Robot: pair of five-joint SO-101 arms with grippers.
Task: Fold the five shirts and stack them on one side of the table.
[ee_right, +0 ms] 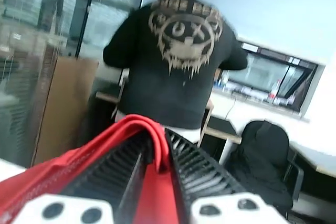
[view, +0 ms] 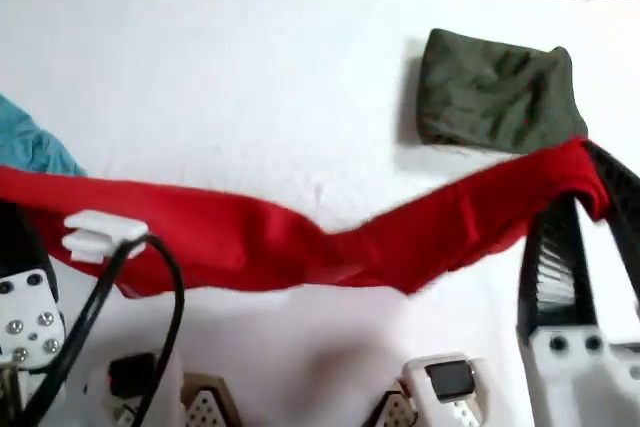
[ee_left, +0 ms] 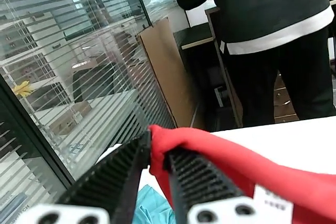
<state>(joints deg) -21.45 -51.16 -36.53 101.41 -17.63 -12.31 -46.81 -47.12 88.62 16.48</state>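
A red shirt (view: 300, 237) hangs stretched above the white table (view: 220, 77), sagging in the middle. My right gripper (view: 590, 182) is shut on its right end, seen in the right wrist view as red cloth (ee_right: 152, 129) pinched between black ridged fingers (ee_right: 202, 169). My left gripper (ee_left: 157, 153) is shut on the other end of the red shirt (ee_left: 236, 166), at the table's left edge. A folded dark green shirt (view: 495, 92) lies flat at the back right. A teal shirt (view: 30, 147) lies at the far left, also as a teal shirt corner (ee_left: 152, 208) below my left gripper.
Black cables (view: 130, 297) and a white clip (view: 100, 232) of the left arm hang at the front left. Arm bases (view: 440, 392) line the front edge. Bare tabletop stretches across the back left and centre.
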